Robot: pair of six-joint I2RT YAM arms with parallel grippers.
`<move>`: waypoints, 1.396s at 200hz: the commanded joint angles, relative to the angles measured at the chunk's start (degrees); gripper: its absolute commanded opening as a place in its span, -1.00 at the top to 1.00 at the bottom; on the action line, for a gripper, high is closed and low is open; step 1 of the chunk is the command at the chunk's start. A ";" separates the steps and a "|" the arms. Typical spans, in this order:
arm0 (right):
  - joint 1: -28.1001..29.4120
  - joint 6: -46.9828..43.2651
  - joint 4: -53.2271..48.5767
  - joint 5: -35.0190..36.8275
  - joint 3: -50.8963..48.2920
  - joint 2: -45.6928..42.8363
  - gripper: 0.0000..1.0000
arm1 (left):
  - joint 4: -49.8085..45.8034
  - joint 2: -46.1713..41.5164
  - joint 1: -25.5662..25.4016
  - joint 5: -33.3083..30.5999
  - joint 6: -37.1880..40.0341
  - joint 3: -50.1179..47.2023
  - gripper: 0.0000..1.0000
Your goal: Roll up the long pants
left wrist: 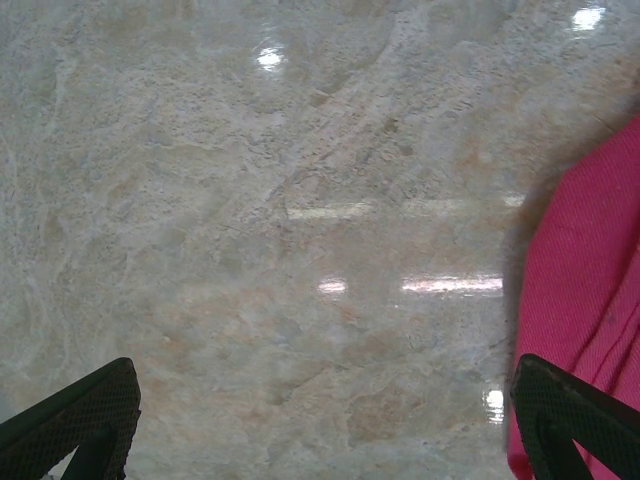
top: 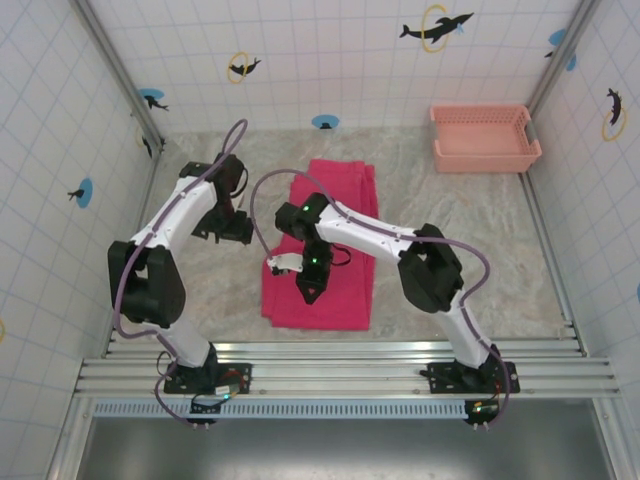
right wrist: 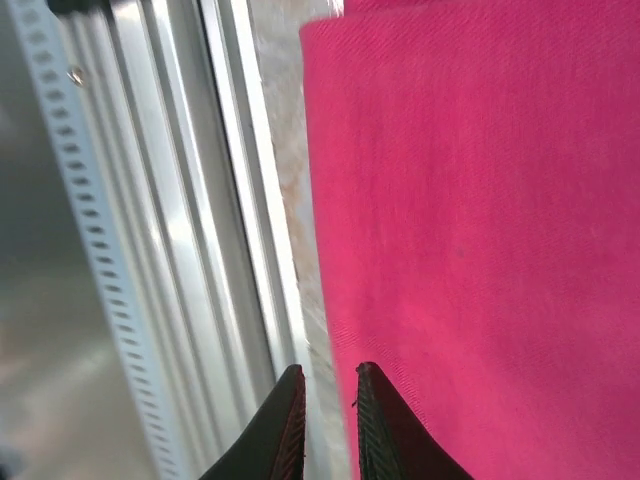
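The long pants lie flat, their long way pointing straight away from the rail. The left gripper is spread wide and the right gripper is nearly shut.

The top external camera looks steeply down from high on the near side, taking in the whole table. The left wrist camera hangs close over bare marble, with the long pants at its right edge. The right wrist camera sits close above those pants, facing the near-edge aluminium rail, which the overhead view shares.
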 commanded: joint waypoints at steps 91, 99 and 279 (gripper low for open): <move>0.20 -1.95 20.58 13.46 -31.78 -18.03 0.10 | -0.44 -1.39 0.67 5.08 -1.90 -0.27 -0.95; 1.92 -1.69 23.53 17.36 -34.89 -20.13 0.04 | 0.33 -1.16 1.38 6.34 -2.44 -0.21 -0.95; 9.86 -4.34 28.62 24.85 -37.78 -21.43 0.85 | -1.60 2.04 3.31 7.10 -1.00 4.85 -0.95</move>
